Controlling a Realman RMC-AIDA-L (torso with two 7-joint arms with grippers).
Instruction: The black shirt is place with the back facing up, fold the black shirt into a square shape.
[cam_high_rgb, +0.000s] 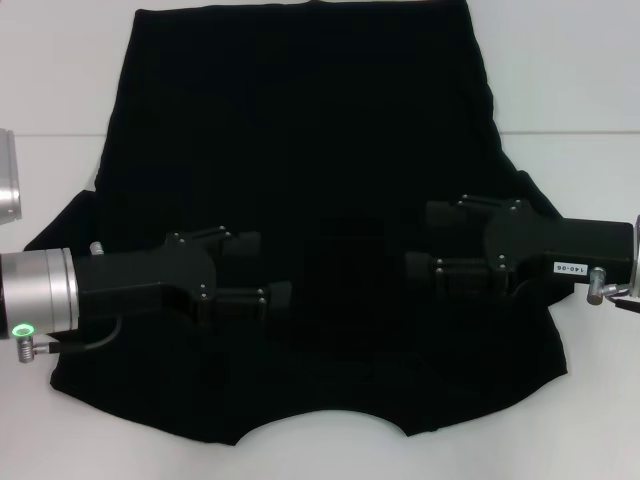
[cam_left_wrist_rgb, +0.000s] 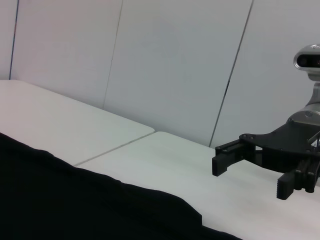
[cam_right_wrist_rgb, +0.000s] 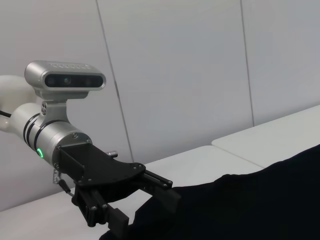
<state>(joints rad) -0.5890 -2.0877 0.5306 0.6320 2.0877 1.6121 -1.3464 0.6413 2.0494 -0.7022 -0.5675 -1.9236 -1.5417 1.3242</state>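
Soft plain black fabric shirt spread flat on white table, neckline at near edge. Left gripper and right gripper, fingers apart, face inward over its near half.

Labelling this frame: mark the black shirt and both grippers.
black shirt (cam_high_rgb: 310, 130): head view, upper back panel.
left gripper (cam_high_rgb: 268, 268): head view, between its fingertips.
right gripper (cam_high_rgb: 418, 240): head view, between its fingertips.

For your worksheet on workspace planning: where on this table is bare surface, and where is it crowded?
Bare white table lies beside the black shirt at the far right and far left. The near middle is crowded: the left tool and right tool hover open over the shirt.
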